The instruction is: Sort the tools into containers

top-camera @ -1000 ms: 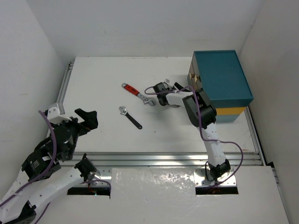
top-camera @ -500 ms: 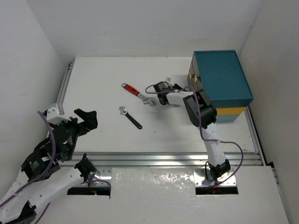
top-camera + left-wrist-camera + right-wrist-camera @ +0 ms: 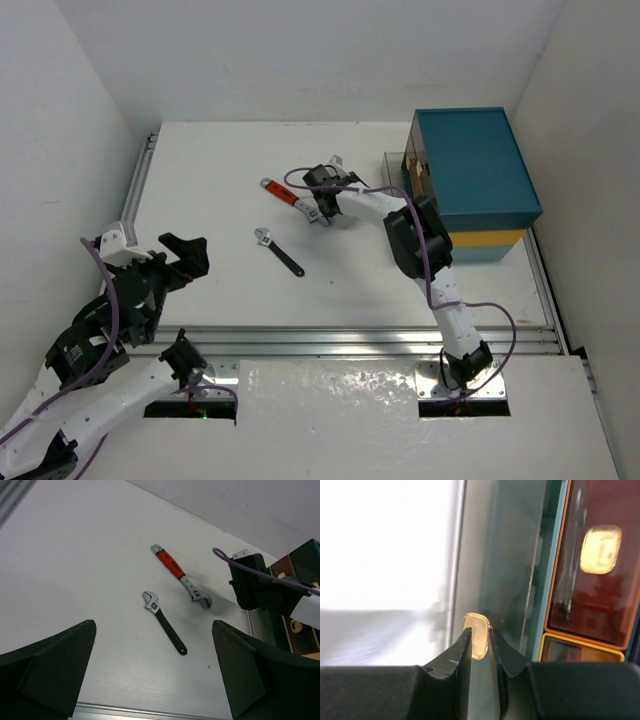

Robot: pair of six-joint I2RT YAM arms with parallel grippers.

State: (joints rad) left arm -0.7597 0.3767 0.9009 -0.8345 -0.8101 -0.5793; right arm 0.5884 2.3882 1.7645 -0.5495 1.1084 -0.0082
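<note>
A red-handled adjustable wrench (image 3: 285, 195) (image 3: 172, 566) and a black-handled one (image 3: 280, 252) (image 3: 165, 622) lie on the white table. The teal box of containers (image 3: 475, 165) stands at the right. My right gripper (image 3: 480, 635) (image 3: 372, 183) is shut on the brass-coloured handle (image 3: 476, 622) of a clear drawer (image 3: 510, 580) (image 3: 397, 168), which sticks out from the box's front. My left gripper (image 3: 152, 630) (image 3: 185, 255) hangs open over the near left of the table, well short of the wrenches, with nothing in it.
In the right wrist view a dark red drawer (image 3: 600, 590) with its own brass latch (image 3: 600, 550) sits beside the clear one, above a yellow-framed drawer (image 3: 580, 651). A metal rail (image 3: 350, 335) runs along the table's near edge. White walls enclose the table.
My right gripper has closed on the drawer handle and drawn back to the left, and the clear drawer has come out of the box. The left arm and both wrenches have not moved.
</note>
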